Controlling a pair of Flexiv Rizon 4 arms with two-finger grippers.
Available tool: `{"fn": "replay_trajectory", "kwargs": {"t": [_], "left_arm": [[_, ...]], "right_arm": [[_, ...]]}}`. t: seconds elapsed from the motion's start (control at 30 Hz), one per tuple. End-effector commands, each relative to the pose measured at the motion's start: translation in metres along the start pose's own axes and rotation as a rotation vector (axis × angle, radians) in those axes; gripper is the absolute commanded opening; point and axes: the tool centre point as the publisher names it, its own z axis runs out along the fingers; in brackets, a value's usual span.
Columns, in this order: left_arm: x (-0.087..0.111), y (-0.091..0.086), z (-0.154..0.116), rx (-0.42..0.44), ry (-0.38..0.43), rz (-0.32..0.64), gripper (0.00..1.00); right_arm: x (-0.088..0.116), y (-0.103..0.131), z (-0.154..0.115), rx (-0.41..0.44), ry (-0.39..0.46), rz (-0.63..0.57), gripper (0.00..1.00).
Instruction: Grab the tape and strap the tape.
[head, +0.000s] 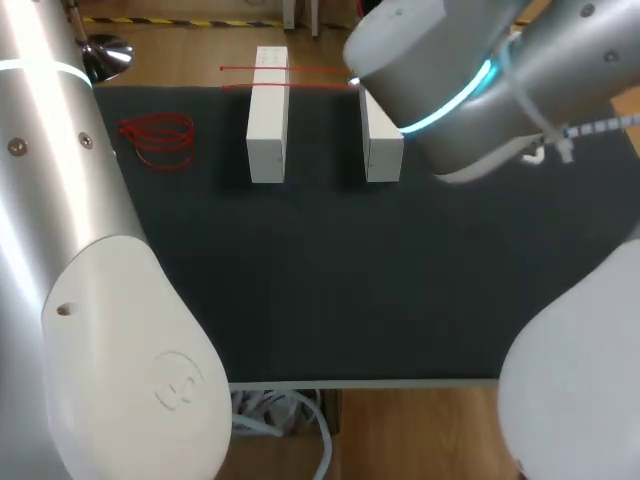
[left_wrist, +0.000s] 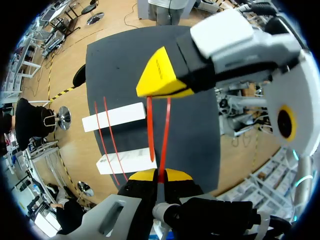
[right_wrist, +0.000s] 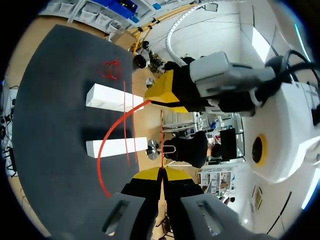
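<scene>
head view: a dark mat (head: 330, 270) carries two white blocks, one (head: 267, 115) to the left of the other (head: 382, 150), side by side with a gap between them.
red tape: two thin strands (head: 310, 69) cross the far ends of the blocks.
red coil: a loose bundle (head: 158, 140) lies on the mat to the left of the blocks, apart from them.
right arm: it (head: 450, 70) reaches over the far end of the right block and neither gripper shows in the head view.
left gripper: in the left wrist view its yellow tips (left_wrist: 158, 174) are pinched together on the red tape, which rises from between them.
right gripper: in the right wrist view its tips (right_wrist: 161, 172) are closed tight on a thin strand of the tape.
between the grippers: they face each other tip to tip above the blocks, with tape running from one to the other. a further length (right_wrist: 101, 150) curves from the left gripper down towards the mat.
</scene>
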Motion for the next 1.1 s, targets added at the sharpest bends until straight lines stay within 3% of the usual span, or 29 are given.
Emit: {"fn": "replay_trajectory", "kwargs": {"t": [0.03, 0.17, 0.33, 0.67, 1.1], "left_arm": [[-0.002, -0.002, -0.002, -0.006, 0.006, -0.001, 0.0], [-0.002, -0.002, -0.002, -0.006, 0.006, -0.001, 0.0], [-0.002, -0.002, -0.002, -0.006, 0.006, -0.001, 0.0], [-0.002, -0.002, -0.002, -0.006, 0.006, -0.001, 0.0], [-0.002, -0.002, -0.002, -0.006, 0.006, -0.001, 0.0]], "right_arm": [[0.006, 0.01, -0.003, 0.141, 0.032, -0.05, 0.0], [0.012, 0.014, -0.008, 0.088, 0.034, -0.068, 0.0], [0.002, 0.012, -0.012, 0.073, -0.022, -0.08, 0.0], [0.0, -0.012, -0.001, 0.071, -0.024, -0.077, 0.0], [-0.001, 0.002, -0.009, -0.006, -0.028, -0.152, 0.0]]}}
